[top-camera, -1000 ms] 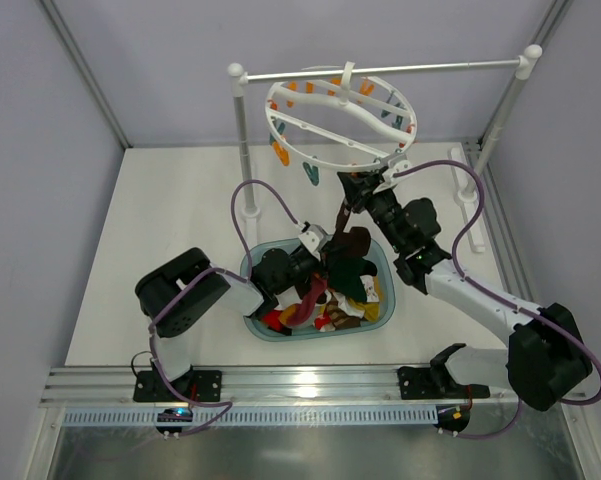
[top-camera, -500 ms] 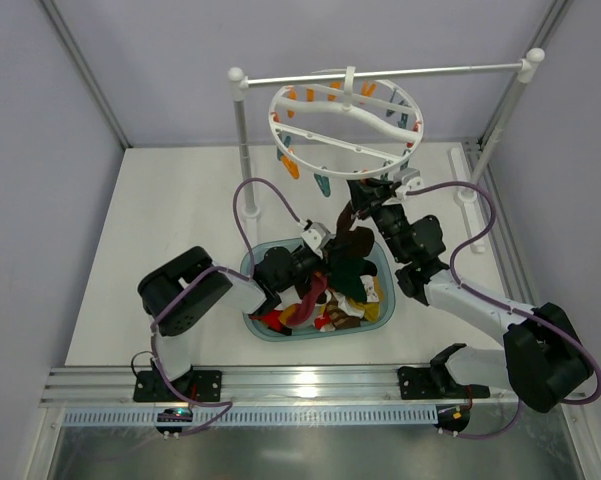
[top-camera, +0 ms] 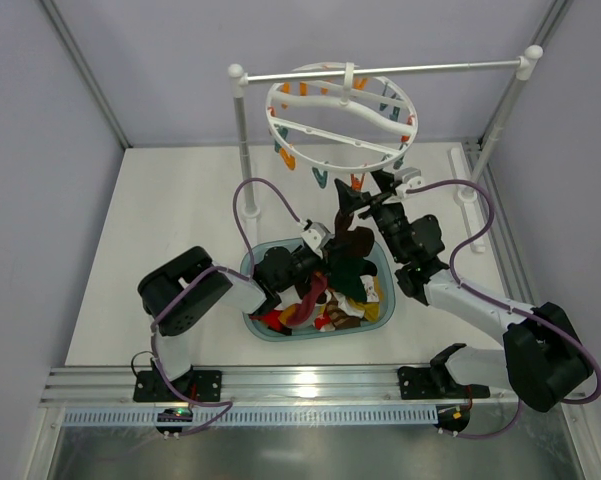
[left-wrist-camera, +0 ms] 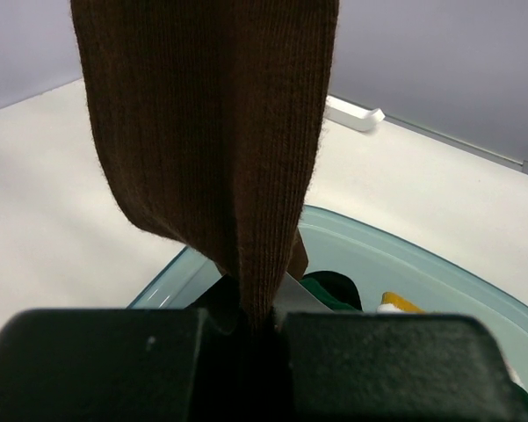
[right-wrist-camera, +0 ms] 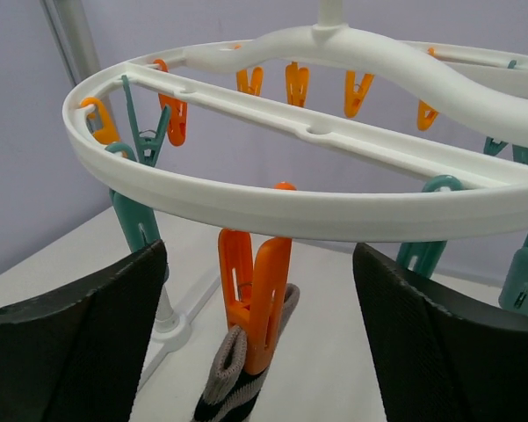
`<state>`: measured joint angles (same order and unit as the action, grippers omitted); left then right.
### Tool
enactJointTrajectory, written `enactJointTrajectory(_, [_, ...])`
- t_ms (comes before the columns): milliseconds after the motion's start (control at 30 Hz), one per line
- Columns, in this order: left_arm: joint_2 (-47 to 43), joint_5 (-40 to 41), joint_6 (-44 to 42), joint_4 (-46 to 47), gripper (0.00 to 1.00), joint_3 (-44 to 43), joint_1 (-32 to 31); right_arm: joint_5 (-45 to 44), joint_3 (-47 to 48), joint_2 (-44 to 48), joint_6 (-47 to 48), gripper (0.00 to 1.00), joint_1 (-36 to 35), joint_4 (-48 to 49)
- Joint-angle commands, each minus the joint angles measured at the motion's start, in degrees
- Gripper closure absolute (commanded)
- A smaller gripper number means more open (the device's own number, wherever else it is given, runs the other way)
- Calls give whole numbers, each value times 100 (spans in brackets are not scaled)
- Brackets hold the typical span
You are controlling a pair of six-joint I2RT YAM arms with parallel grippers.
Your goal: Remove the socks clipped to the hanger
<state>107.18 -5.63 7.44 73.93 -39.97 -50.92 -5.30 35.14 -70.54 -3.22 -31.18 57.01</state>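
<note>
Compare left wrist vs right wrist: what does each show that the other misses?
Left wrist only: the left gripper shut on the brown sock, which runs up out of frame. Behind it is the teal basin, with green and yellow items inside.

Right wrist only: the hanger with its orange and teal clips. One orange clip pinches a grey-cuffed striped sock. The right gripper is open, one finger on either side of that clip.

Both: the white table and the grey-purple wall.
</note>
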Motion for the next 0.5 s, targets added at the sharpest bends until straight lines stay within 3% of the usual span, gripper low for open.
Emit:
enactJointTrajectory(0, [5,9,-24,781,100,-99,12,-129,257,41,-3,9,-46,179])
enactJointTrajectory(33, [14,0,-32,781,100,-99,20,-129,266,32,-20,1,-46,170])
enactJointTrajectory(467, [5,-26,-6,781,100,-90,20,-682,152,58,287,3,-231,407])
